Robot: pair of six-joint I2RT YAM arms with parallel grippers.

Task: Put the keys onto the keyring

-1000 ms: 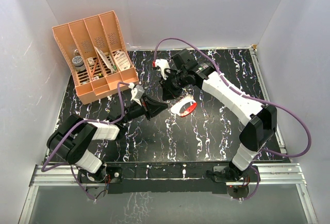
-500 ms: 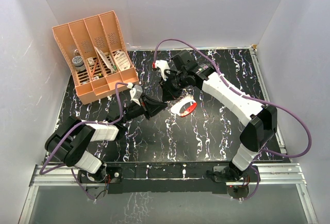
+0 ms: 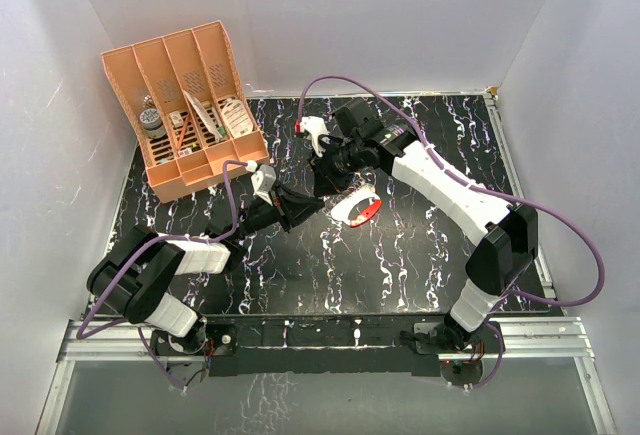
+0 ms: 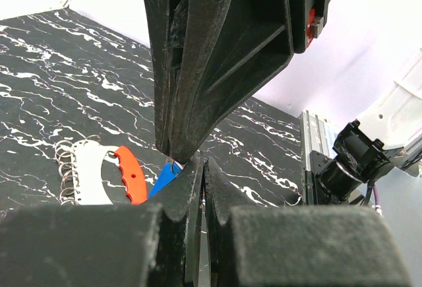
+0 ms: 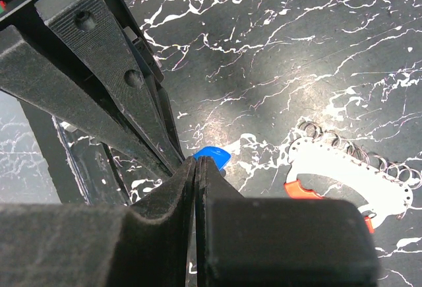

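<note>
Pinching shut, tip to tip at the blue key [image 5: 212, 155]: left gripper [image 4: 203, 168], right gripper [image 5: 196, 161].
Beside them the keyring [image 3: 358, 207] lies flat, red side facing near-right.

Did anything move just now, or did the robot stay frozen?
Hardly anything moved. The left arm slid its elbow a tiny bit toward the left wall. The left gripper and the right gripper both stayed shut, tips together at the blue key. The keyring stayed on the table beside them.
</note>
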